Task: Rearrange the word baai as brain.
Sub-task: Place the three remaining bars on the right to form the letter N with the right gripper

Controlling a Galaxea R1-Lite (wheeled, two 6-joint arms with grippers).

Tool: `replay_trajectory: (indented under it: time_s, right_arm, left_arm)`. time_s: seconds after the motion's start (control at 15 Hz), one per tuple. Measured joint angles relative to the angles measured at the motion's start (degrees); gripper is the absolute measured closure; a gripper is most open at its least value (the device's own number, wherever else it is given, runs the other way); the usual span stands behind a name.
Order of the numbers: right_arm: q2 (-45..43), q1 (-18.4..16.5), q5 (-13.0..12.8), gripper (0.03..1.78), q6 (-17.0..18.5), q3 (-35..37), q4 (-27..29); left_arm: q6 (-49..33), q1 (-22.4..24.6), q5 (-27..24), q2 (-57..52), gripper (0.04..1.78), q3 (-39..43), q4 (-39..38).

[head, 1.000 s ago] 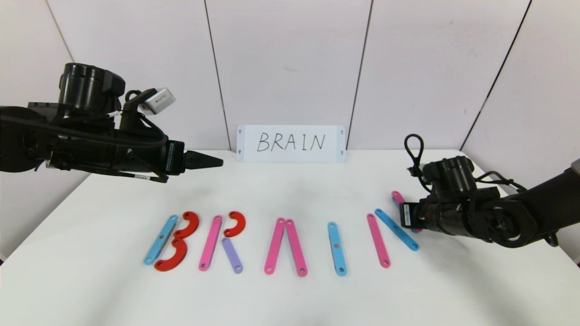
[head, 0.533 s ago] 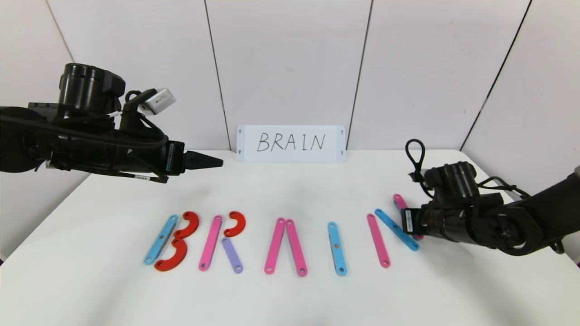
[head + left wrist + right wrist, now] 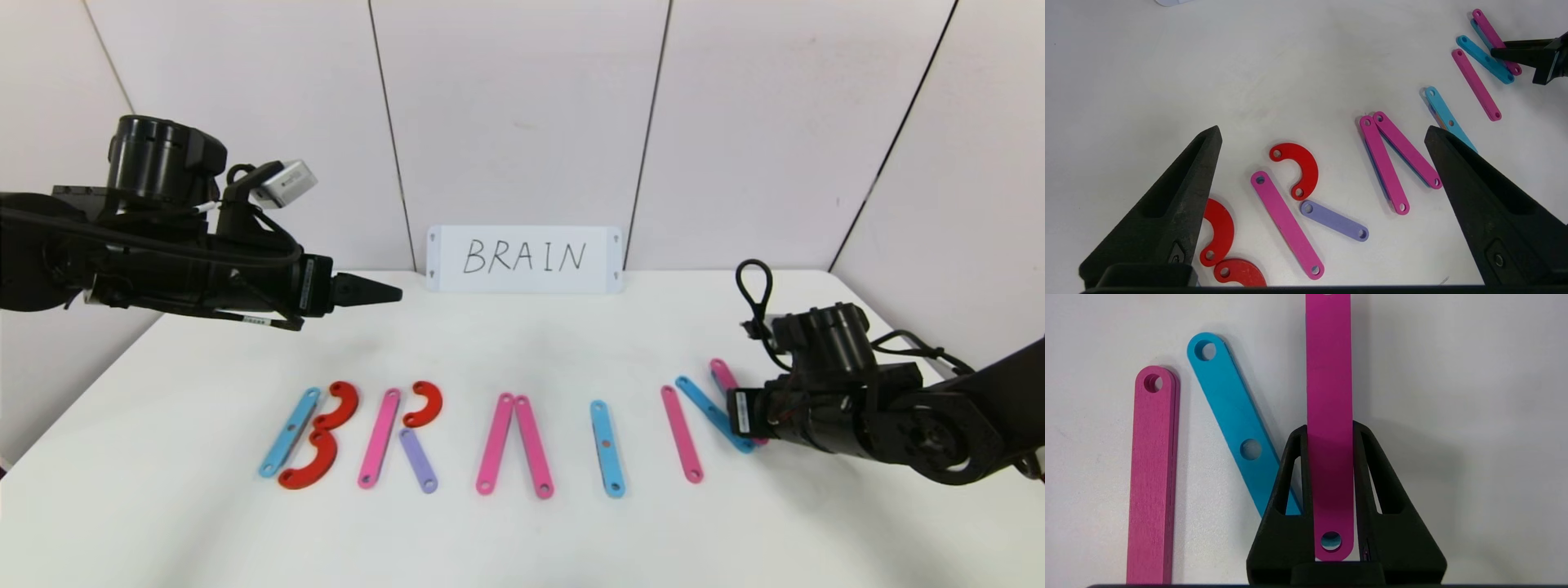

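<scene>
The plastic strips lie in a row as letters. There is a B of a blue bar (image 3: 288, 431) and two red curves (image 3: 339, 406), then an R of a pink bar (image 3: 380, 437), red curve (image 3: 424, 403) and purple bar (image 3: 419, 460). An A of two pink bars (image 3: 514, 443) follows, then a blue I (image 3: 607, 447). At the right stand a pink bar (image 3: 682, 433) and a slanted blue bar (image 3: 709, 411). My right gripper (image 3: 739, 408) is shut on the near end of a fifth pink bar (image 3: 1329, 375), low beside the blue bar (image 3: 1229, 404). My left gripper (image 3: 396, 291) hangs open and empty above the table's back left, also shown in the left wrist view (image 3: 1323, 134).
A white card (image 3: 524, 258) with handwritten BRAIN leans on the back wall. The white table (image 3: 522, 343) has bare room behind and in front of the letter row. Its right edge runs near my right arm.
My right gripper has moved a little toward the front of the table with the pink bar, keeping it low beside the blue bar. My left arm has not moved.
</scene>
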Motion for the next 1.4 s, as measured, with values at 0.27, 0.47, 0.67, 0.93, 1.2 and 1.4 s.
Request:
replay_trajectory:
  time_s: [0.27, 0.47, 0.67, 0.93, 1.2, 1.4]
  right_arm:
    - [-1.0, 0.4, 0.0, 1.51, 0.1, 1.1, 0.0]
    - [-1.8, 1.0, 0.1, 1.51, 1.0, 2.3, 0.0]
    - [-2.5, 2.0, 0.2, 1.51, 2.1, 2.9, 0.4]
    - [-2.8, 2.2, 0.0, 1.51, 2.1, 3.9, 0.1]
    - [-3.0, 1.9, -0.5, 1.51, 2.3, 4.1, 0.0]
    - [-3.3, 1.8, -0.6, 1.51, 2.8, 4.5, 0.0]
  left_arm:
    - [0.0, 0.0, 0.0, 0.0, 0.08, 0.0, 0.0]
    - [0.0, 0.0, 0.0, 0.0, 0.08, 0.0, 0.0]
    - [0.0, -0.1, 0.0, 0.0, 0.08, 0.0, 0.0]
    - [0.0, -0.1, 0.0, 0.0, 0.08, 0.0, 0.0]
    - [0.0, -0.3, 0.0, 0.0, 0.08, 0.1, 0.0]
    - [0.0, -0.3, 0.1, 0.1, 0.08, 0.1, 0.0]
